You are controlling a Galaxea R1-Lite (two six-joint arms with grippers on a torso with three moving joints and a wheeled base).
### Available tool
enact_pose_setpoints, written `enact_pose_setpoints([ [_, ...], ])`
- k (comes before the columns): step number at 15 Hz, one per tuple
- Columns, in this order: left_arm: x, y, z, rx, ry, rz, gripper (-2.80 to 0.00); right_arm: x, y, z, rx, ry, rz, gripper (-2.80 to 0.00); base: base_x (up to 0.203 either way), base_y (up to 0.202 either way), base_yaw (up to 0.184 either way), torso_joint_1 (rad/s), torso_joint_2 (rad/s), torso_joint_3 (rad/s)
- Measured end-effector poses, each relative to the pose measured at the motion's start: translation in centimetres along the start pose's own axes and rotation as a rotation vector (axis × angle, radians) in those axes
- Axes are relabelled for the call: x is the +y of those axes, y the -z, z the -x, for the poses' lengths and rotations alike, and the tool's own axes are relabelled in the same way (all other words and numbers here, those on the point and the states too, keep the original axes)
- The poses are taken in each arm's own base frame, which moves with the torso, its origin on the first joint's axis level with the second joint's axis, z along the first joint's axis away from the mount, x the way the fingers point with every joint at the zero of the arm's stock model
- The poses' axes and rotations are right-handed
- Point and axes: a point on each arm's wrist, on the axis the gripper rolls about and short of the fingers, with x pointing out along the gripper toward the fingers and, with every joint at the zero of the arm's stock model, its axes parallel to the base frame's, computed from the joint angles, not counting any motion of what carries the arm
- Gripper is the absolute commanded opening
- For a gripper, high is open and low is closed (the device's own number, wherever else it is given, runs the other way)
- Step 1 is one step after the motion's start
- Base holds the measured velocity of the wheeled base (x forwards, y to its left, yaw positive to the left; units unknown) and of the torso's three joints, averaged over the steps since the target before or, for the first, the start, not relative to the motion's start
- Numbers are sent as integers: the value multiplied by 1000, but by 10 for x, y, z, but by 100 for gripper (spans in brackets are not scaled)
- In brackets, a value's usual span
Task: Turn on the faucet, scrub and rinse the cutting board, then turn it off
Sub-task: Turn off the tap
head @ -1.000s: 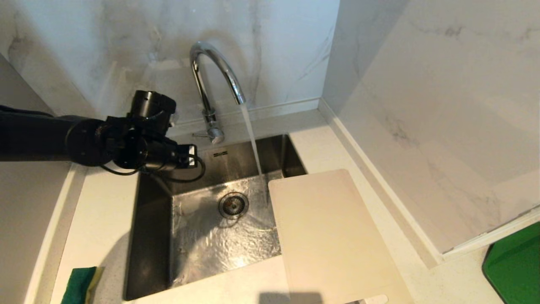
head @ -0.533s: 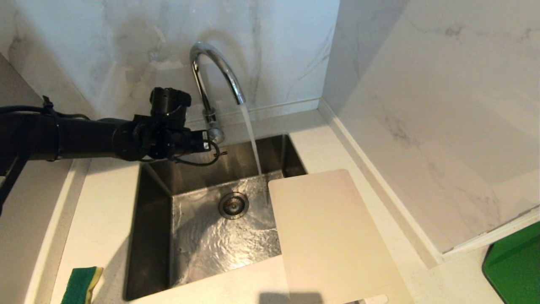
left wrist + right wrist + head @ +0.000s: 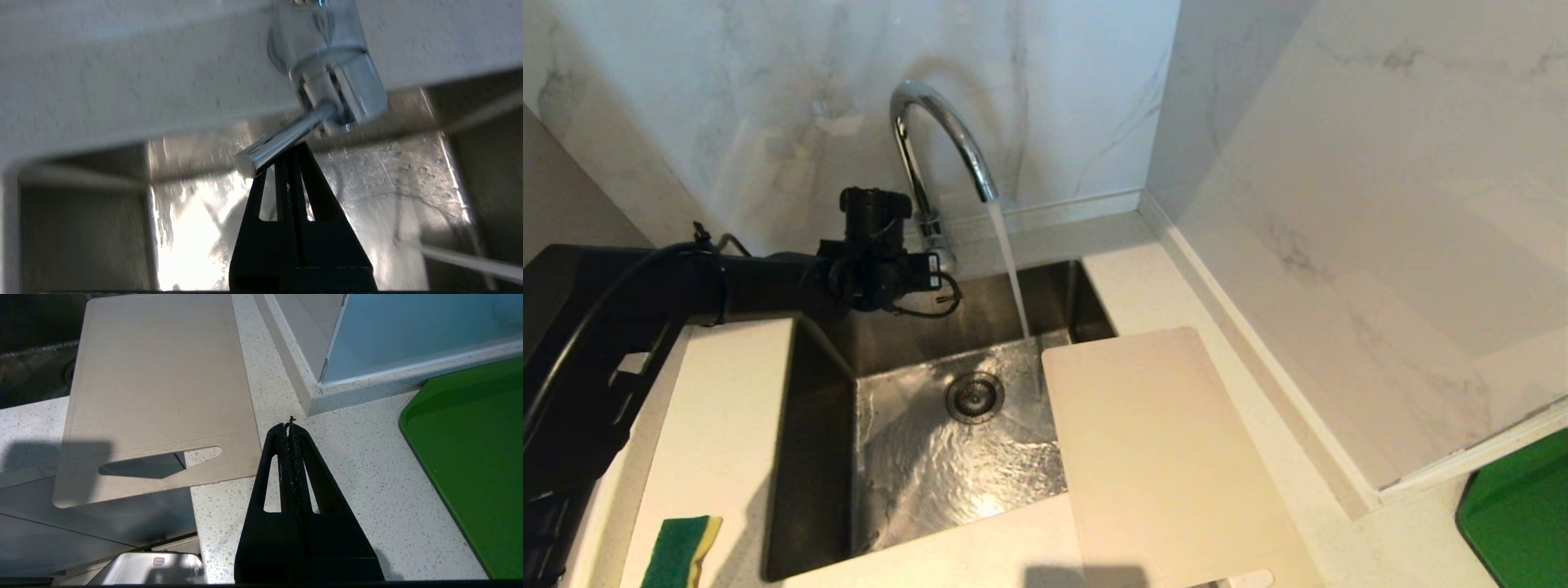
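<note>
Sink (image 3: 817, 457) — closed left pincer (image 3: 291, 150) under faucet (image 3: 935, 147).

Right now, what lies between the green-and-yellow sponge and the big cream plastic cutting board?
In the head view, the wet steel sink basin lies between the sponge and the cutting board.

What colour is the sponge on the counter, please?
The sponge is green with a yellow layer, seen best in the head view.
</note>
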Motion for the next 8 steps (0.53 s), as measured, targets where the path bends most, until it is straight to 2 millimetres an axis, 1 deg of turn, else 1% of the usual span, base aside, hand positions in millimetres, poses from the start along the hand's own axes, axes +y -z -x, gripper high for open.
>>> enact_pose_setpoints([
  [2,2,-1,-8,-58,-26,17,-280,0,0,0,1,0,0,-280,0,0,0,0,0,0],
  [6,0,-8,-11,-185,-76,-16,-280,0,0,0,0,0,0,-280,0,0,0,0,0,0],
  [8,0,-9,-13,-213,-81,-38,-280,0,0,0,0,0,0,-280,0,0,0,0,0,0],
])
